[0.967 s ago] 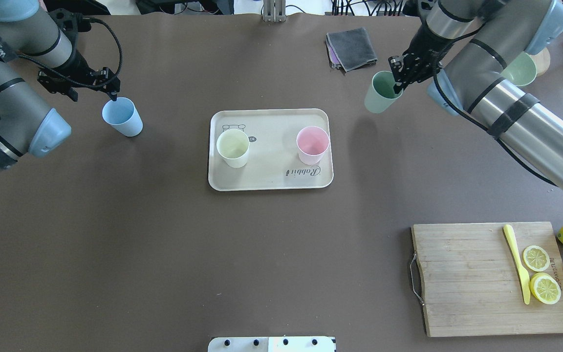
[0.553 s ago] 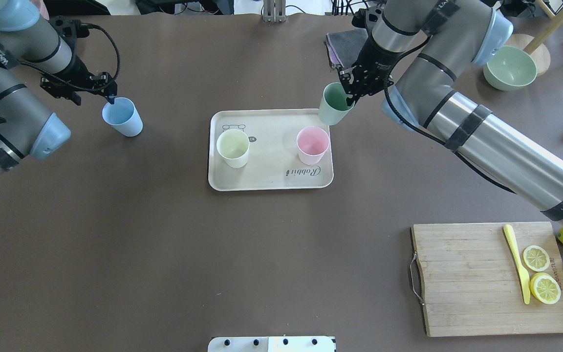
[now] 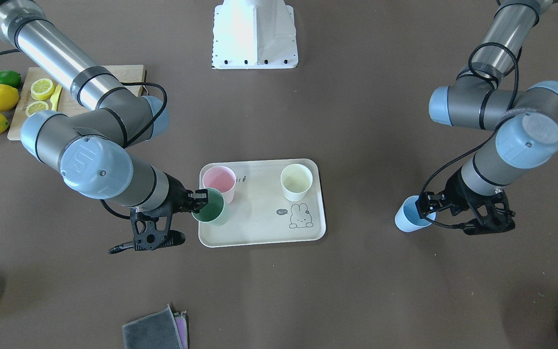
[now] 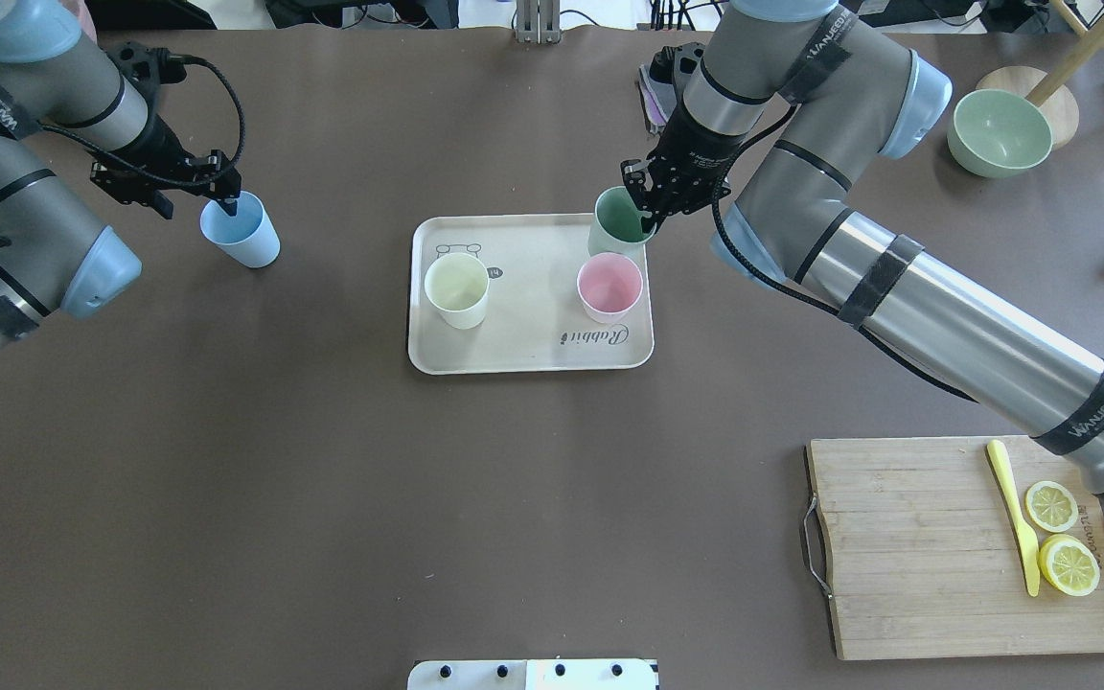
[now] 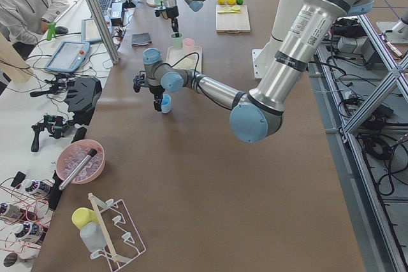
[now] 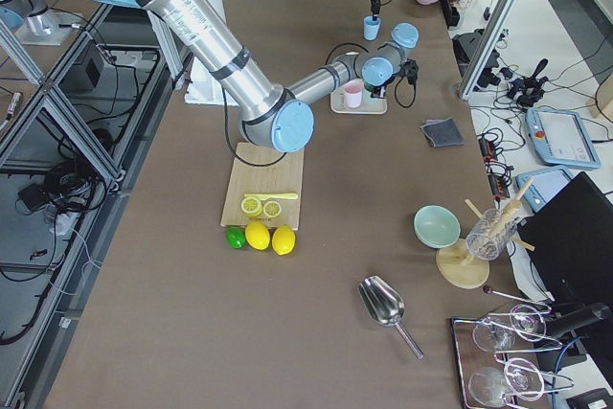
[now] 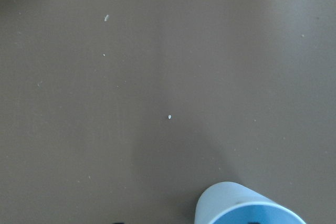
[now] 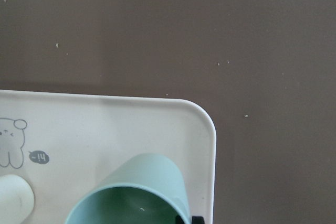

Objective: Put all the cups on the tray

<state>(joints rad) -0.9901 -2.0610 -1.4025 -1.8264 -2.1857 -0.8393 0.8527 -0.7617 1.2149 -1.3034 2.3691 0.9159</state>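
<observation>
Sage green cup [image 4: 609, 230] is held by its rim in the closed right gripper [image 4: 650, 213], over the upper right corner of the tray [image 4: 523, 356] in the overhead view, just above the pink cup [image 4: 609, 287]. The cream cup [image 4: 456, 287] stands at the tray's left (upright, like the pink one). At upper left the blue cup [image 4: 243, 238] stands on the counter [image 4: 322, 479], well apart from the tray. The left gripper [image 4: 229, 203] is at its rim; pinched or not, I cannot tell.

Pastel pink tapered tumbler [image 4: 609, 287], sage green tumbler [image 4: 609, 230], cream-white tumbler [image 4: 456, 290], light blue tumbler [image 4: 243, 235]; cream rectangular tray [image 4: 533, 321] with dark "Rabbit" lettering and bunny drawing; dark brown desk [image 4: 322, 498].
</observation>
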